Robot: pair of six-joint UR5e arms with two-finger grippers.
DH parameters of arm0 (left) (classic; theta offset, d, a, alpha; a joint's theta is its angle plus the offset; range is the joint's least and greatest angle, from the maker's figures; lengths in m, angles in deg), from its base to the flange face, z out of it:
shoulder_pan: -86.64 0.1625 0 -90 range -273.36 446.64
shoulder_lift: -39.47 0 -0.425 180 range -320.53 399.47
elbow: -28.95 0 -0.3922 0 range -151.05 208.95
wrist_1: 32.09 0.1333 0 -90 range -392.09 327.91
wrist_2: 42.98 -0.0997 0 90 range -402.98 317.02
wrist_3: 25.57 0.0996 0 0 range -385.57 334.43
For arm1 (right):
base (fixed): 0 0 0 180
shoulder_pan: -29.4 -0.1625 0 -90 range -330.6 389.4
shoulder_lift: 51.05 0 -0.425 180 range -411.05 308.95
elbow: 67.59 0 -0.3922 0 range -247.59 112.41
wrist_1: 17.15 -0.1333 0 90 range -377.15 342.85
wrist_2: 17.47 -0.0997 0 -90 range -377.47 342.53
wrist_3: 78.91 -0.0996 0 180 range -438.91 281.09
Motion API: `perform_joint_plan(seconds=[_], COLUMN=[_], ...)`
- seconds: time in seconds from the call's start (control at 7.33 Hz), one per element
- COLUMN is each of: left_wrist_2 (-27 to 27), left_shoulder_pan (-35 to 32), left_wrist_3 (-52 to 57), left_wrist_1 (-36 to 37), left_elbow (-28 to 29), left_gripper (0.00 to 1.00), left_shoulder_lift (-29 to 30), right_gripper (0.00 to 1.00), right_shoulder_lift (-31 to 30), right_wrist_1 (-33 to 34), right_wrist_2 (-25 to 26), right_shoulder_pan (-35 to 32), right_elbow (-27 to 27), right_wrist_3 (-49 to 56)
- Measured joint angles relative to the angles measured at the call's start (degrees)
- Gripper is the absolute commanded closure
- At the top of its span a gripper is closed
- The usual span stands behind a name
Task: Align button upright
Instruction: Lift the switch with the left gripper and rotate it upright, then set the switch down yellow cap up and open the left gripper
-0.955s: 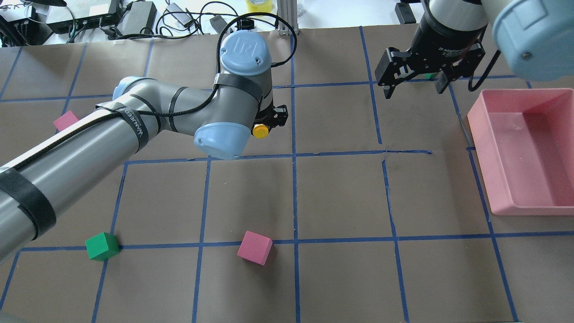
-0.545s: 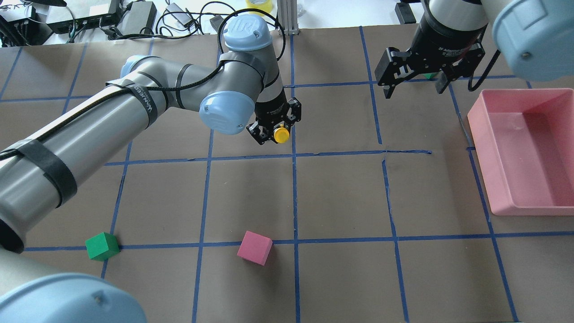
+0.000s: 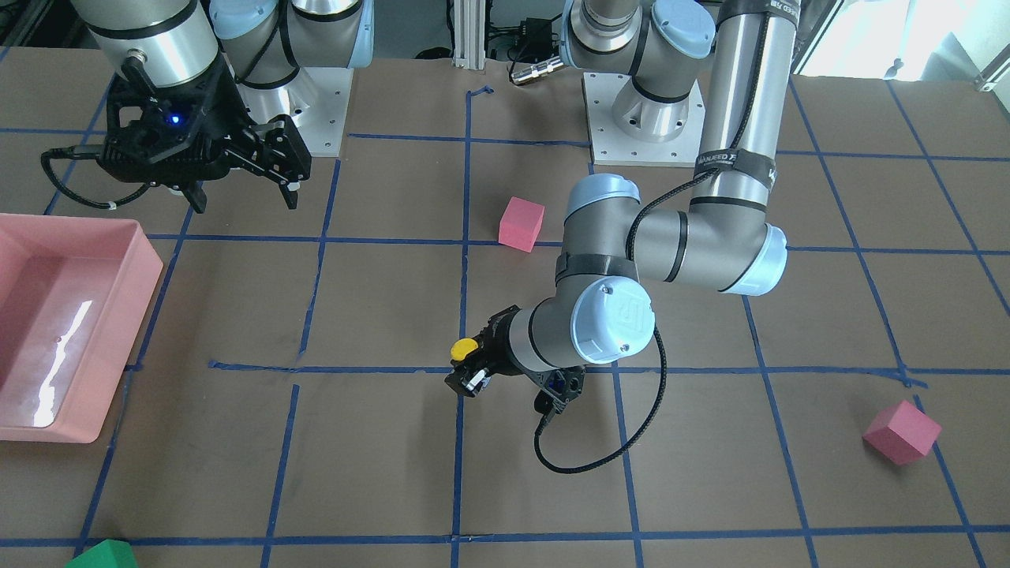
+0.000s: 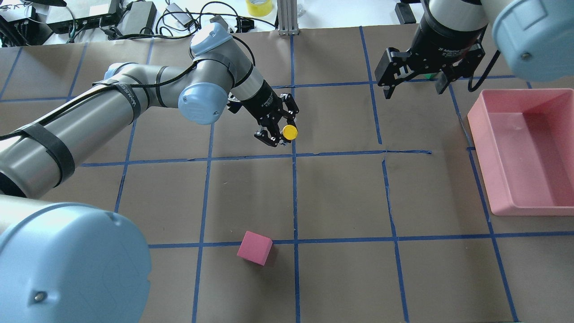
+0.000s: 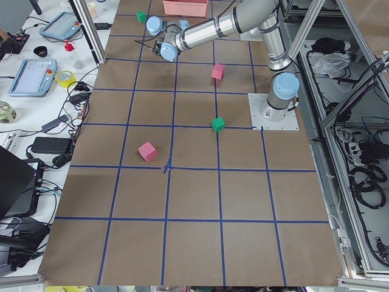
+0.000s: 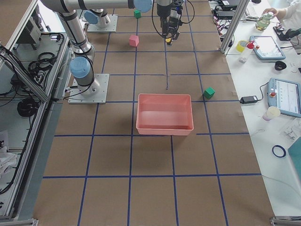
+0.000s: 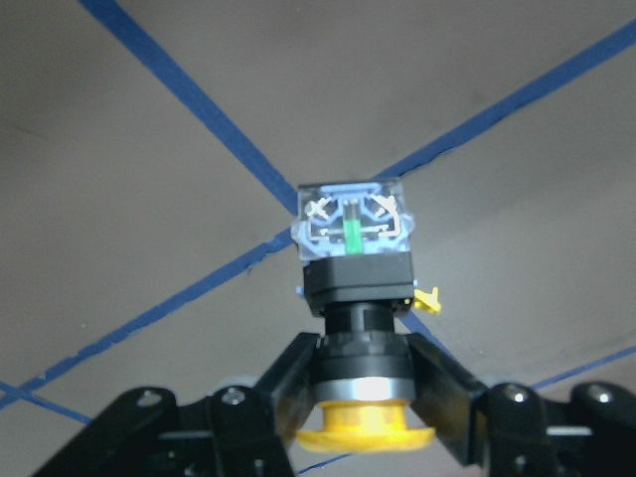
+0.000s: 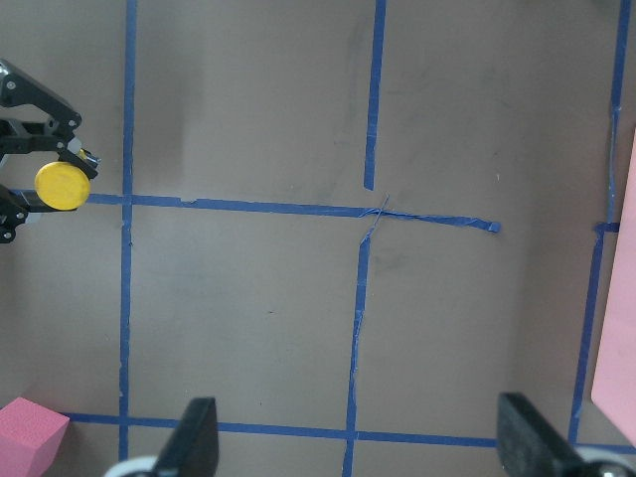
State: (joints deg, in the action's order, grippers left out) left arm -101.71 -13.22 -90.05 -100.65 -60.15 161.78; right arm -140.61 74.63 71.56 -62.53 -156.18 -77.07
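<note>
The button has a yellow cap (image 4: 289, 132), a black body and a clear terminal base (image 7: 353, 221). My left gripper (image 4: 279, 133) is shut on its body, just above a blue tape crossing near the table's middle. The cap faces up toward the overhead camera and the base points down at the table. The button also shows in the front view (image 3: 463, 348) and at the left edge of the right wrist view (image 8: 63, 186). My right gripper (image 4: 413, 89) is open and empty, hanging above the far right of the table.
A pink bin (image 4: 479, 130) stands at the right edge. One pink cube (image 4: 254, 247) lies near the front middle, and another pink cube (image 3: 902, 431) lies at the robot's far left. A green cube (image 3: 102, 554) lies beyond the bin.
My left arm has swung its wrist round and carried the button a little to the right. The yellow cap now faces up at a tilt. The right arm has not moved.
</note>
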Motion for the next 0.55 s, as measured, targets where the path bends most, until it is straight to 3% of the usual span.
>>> perform_joint_plan(seconds=[0.55], left_wrist_2=[3.8], left_shoulder_pan=[0.3], left_wrist_3=[2.7], left_wrist_1=[-2.4], left_elbow=[-0.7], left_gripper=[1.00], left_shoulder_lift=[2.1], right_gripper=[0.00], right_shoulder_lift=[0.0], right_wrist_1=[-0.1], right_wrist_2=[0.0], right_shoulder_pan=[0.0], right_elbow=[0.0], right_wrist_3=[0.0])
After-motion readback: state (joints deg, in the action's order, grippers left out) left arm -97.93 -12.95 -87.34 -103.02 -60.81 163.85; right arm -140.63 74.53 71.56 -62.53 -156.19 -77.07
